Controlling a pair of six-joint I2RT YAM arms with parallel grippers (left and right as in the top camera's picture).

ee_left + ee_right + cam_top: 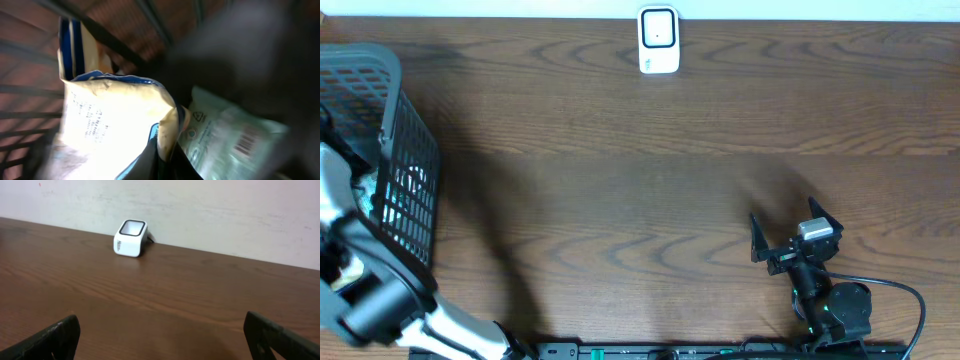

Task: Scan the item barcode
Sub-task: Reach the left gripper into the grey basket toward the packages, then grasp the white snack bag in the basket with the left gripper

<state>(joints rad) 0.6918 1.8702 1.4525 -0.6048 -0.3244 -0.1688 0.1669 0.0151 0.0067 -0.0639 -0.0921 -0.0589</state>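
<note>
Left tool is down in the basket, jaws tight together, and they look pinched on the lower edge of the cream bag. That bag reads as a light, soft, crinkly pouch with slippery film, so a seam or corner is the place to grip. A green packet lies just beside it, barcode showing. Right tool hangs wide and empty over the worktop, with the scanner at the far edge.

Overhead looks straight down; right wrist, low, faces the scanner both see.
</note>
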